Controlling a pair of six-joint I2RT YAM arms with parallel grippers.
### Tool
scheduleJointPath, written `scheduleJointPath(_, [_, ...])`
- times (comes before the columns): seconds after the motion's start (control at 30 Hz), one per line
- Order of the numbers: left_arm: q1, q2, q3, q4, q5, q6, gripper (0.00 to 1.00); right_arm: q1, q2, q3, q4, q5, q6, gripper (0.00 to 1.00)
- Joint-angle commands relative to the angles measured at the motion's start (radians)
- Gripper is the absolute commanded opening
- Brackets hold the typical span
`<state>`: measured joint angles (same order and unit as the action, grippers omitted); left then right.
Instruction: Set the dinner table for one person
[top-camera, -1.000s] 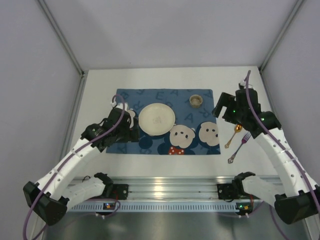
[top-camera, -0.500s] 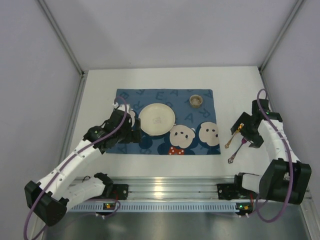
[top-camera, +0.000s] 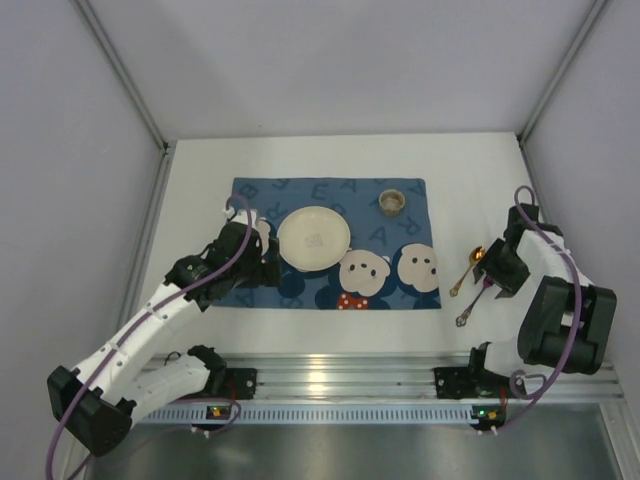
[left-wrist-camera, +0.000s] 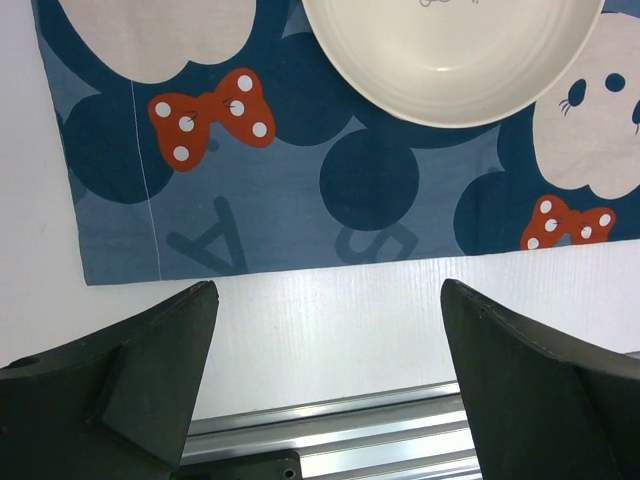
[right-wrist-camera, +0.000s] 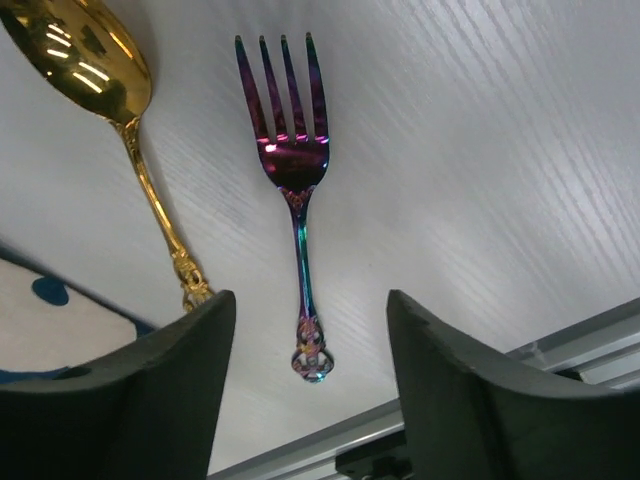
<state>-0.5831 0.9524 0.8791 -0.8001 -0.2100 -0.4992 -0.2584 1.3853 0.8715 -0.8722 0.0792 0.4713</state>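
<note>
White right arm (top-camera: 556, 300) folded low over the dinner table (top-camera: 200, 180) — right tool (right-wrist-camera: 310, 300) agape above fork (right-wrist-camera: 292, 160), left tool (left-wrist-camera: 328, 290) agape too

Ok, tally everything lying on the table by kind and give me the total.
placemat: 1
plate: 1
cup: 1
spoon: 1
fork: 1
Total: 5

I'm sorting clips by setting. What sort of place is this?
Probably a robotics lab cell: grey panel walls enclose the white dinner table, and the left arm and right arm mount on an aluminium rail.
</note>
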Motion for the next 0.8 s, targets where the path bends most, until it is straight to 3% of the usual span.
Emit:
scheduleJointPath(0.0, [0.003,0.000,-0.003,0.047,-0.028,-0.007,0.98,-0.015,0.029,-0.014,0.070,0.030,0.000,0.57])
scheduleJointPath(0.53, [0.003,0.043,0.003,0.045,-0.049,-0.004,0.98,-0.015,0.218,-0.020,0.205,0.045,0.009,0.33])
scheduleJointPath(0.63, [0.003,0.048,0.003,0.044,-0.052,-0.006,0.98,-0.013,0.238,-0.035,0.229,0.047,0.010,0.18])
scheduleJointPath(0.67, [0.003,0.046,0.003,0.042,-0.054,-0.007,0.99,-0.013,0.242,-0.038,0.239,0.047,0.012,0.09])
scheduleJointPath(0.77, [0.003,0.049,0.003,0.042,-0.057,-0.007,0.99,-0.008,0.256,-0.037,0.243,0.050,0.010,0.00])
